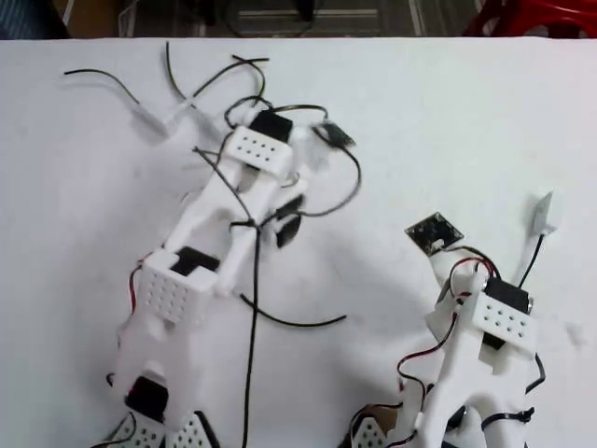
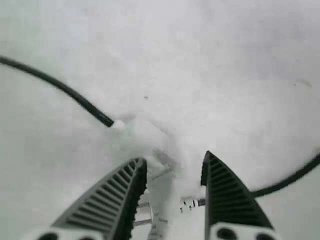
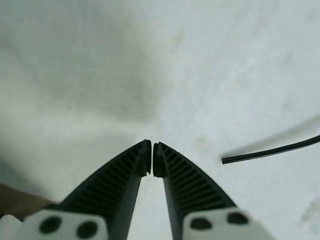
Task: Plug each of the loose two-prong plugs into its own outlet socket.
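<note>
My left gripper [image 2: 172,172] is open, its ribbed black fingers [image 2: 112,200] on either side of a white plug piece [image 2: 160,200] with small metal prongs showing beside it. A black cord [image 2: 60,87] ends at the white piece's far tip. In the high view the left gripper [image 1: 287,219] is low over the table's middle, among black cords. My right gripper [image 3: 151,152] is shut with nothing in it, over bare white table. Another white plug [image 1: 542,215] on a black cord lies beyond the right arm [image 1: 494,317]. More white plug pieces [image 1: 159,121] lie at the back left.
Loose black cords [image 1: 289,322] loop across the white table [image 1: 448,112] around the left arm. A black cord end [image 3: 260,152] lies close to the right gripper. The table's back edge [image 1: 373,37] runs along the top.
</note>
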You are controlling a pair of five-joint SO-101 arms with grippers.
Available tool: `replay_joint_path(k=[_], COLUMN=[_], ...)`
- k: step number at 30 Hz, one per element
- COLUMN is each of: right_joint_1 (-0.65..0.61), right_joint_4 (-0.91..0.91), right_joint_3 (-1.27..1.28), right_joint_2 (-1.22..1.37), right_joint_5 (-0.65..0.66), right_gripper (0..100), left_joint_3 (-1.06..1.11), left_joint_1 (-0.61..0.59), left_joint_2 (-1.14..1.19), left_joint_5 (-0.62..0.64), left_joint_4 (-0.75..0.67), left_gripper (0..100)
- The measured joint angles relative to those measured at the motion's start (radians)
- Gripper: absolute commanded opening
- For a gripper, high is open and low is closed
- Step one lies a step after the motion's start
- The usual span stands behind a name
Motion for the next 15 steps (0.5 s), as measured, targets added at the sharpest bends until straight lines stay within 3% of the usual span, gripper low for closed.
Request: replay_joint_path(k=[7, 15], right_joint_1=[0.0, 0.0], right_joint_4=[0.0, 0.0], right_joint_3=[0.002, 0.003], right_joint_2=[0.0, 0.0], right_joint_5=[0.0, 0.0], right_gripper=[1.8, 1.8], left_joint_3=[0.0, -0.032], left_joint_1=[-0.107, -0.112], left_joint_2=[0.0, 0.141], left_joint_5=[0.422, 0.488], left_joint_4=[-0.074, -0.077], left_gripper=[19, 19])
